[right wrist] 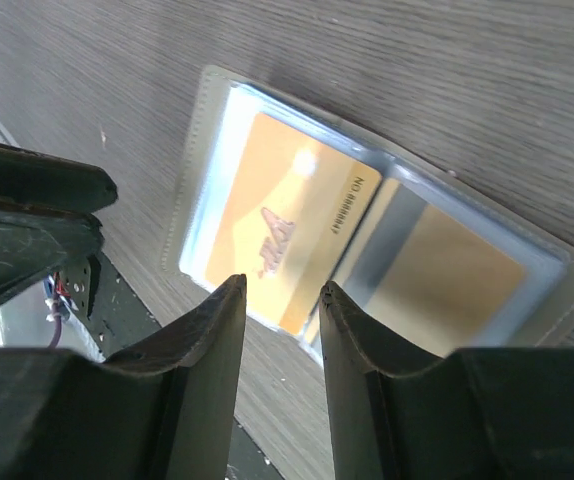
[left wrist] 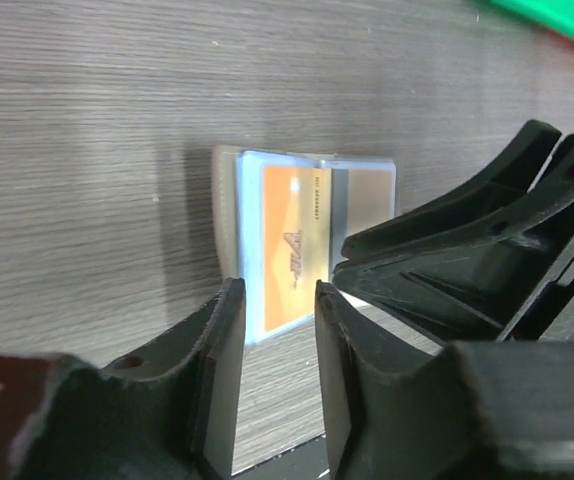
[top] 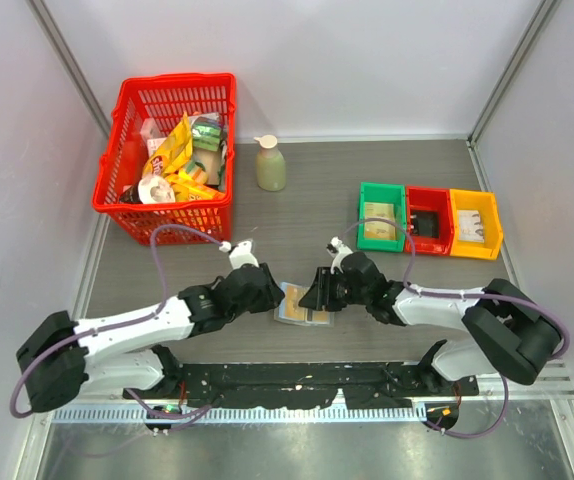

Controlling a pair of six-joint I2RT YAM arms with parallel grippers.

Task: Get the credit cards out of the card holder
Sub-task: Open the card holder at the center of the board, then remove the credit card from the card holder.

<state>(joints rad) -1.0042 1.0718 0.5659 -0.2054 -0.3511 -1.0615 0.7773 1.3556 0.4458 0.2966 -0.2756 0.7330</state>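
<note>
Right wrist: my right pincer (right wrist: 282, 288) hangs spread, empty; beneath, card holder (right wrist: 193, 150) lies open, exposing the credit cards (right wrist: 277, 205).

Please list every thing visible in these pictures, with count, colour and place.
card holder: one, grey-olive, open flat on the table between the grippers
credit cards: two clearly seen, yellow-orange, in the holder's sleeves
basket: one, red, far left, holding yellow snack packets
bottle: one, pale green, centre back
bins: three, green bin, red bin, yellow bin, in a row at right
left gripper: one, black, open, by the holder
right gripper: one, black, open, by the holder
</note>
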